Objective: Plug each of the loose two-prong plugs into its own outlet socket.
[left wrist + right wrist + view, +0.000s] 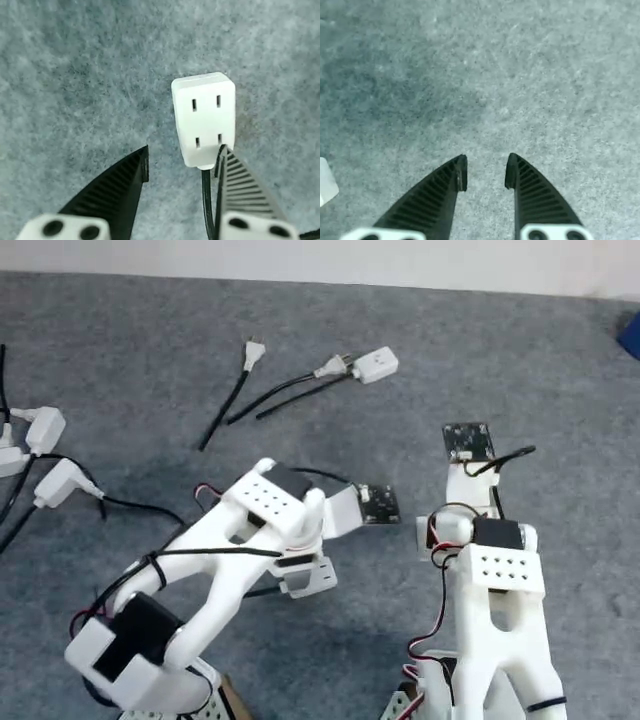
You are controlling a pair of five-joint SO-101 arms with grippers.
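My left gripper (183, 153) about half open at the white outlet socket (204, 117) cord end, black cord (205, 200) half hidden behind one finger (240, 190), my right gripper (485, 170) narrowly parted over carpet (520, 75), unidentifiable white corner (325, 187) cut off.

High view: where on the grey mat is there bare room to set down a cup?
Bare: the far strip behind the loose plug, and the right side past the outlet socket. Crowded: the left edge, with its white plugs.
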